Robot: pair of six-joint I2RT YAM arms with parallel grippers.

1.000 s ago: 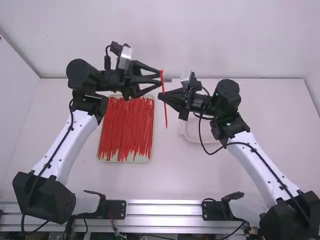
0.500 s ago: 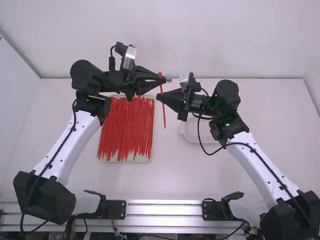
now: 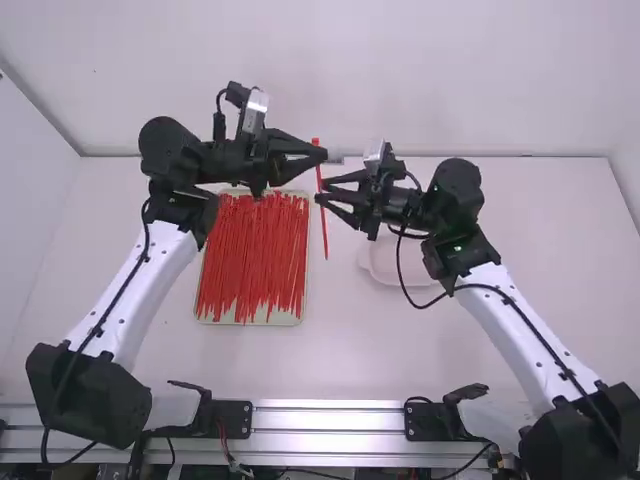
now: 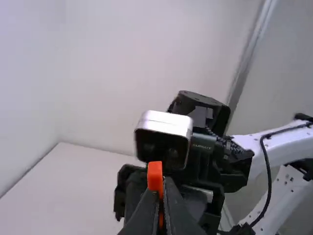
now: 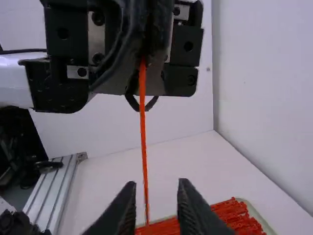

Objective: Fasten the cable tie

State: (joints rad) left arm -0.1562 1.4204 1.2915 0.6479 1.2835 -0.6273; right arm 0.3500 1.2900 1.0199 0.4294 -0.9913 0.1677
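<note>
High view showed the tie (image 3: 322, 205) hanging upright in the air, head (image 3: 315, 144) on top and tail pointing down at the tabletop (image 3: 120, 250), which it appeared not to touch. The left gripper (image 3: 320, 156) was pinched on the strap just under the head. In the left wrist view its fingers (image 4: 146, 215) met flat on the strap, with the head poking out above their tips.

Lower on the strap, the right gripper (image 3: 322, 191) came in from the opposite side, slightly open. In the right wrist view the strap ran between its fingers (image 5: 128, 208) without touching either, closer to one than the other.

So the long axis lay across the right fingers' gap, and that arm was nearer the free tail. Closing there would likely catch the strap mid-length.

Below the fingers there was open air. A tray (image 3: 250, 321) of spare ties (image 3: 250, 255) lay on the left arm's side, and a white tub (image 3: 385, 270) sat under the right gripper.
</note>
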